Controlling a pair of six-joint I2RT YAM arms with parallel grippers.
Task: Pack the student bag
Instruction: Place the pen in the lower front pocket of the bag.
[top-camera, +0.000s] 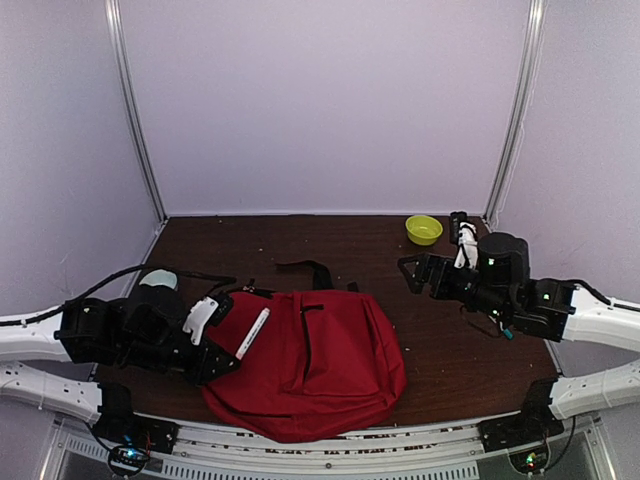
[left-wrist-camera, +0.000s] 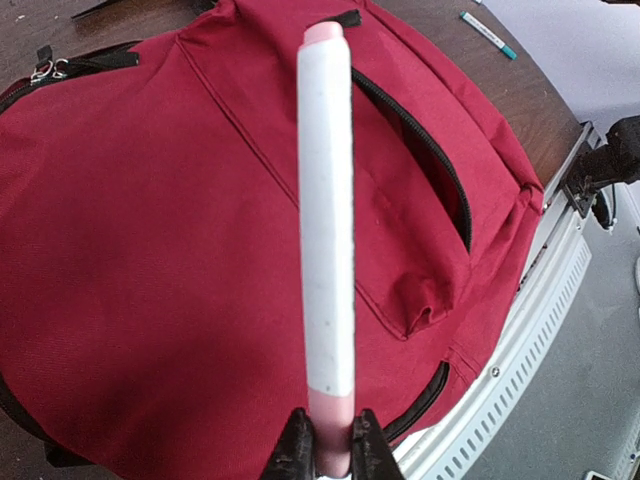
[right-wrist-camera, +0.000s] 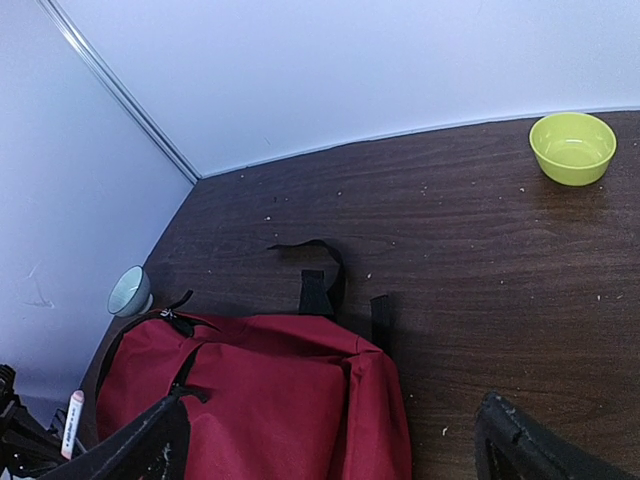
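Left gripper (left-wrist-camera: 330, 452) jaws pinch white-pink marker (left-wrist-camera: 327, 220) over student bag (top-camera: 330, 360), front pocket (left-wrist-camera: 420, 200) unzipped; right gripper (top-camera: 408, 274) jaws wide; yellow bowl (top-camera: 423, 229) far-right corner.

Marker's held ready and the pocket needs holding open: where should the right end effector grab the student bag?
Pinch the fabric lip beside the front pocket zipper on the student bag, coming down from the bag's right side. The slit faces up and is already parted, and the open right end effector is on that side.

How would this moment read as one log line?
left tool: shut on marker | above student bag | right tool: open, empty
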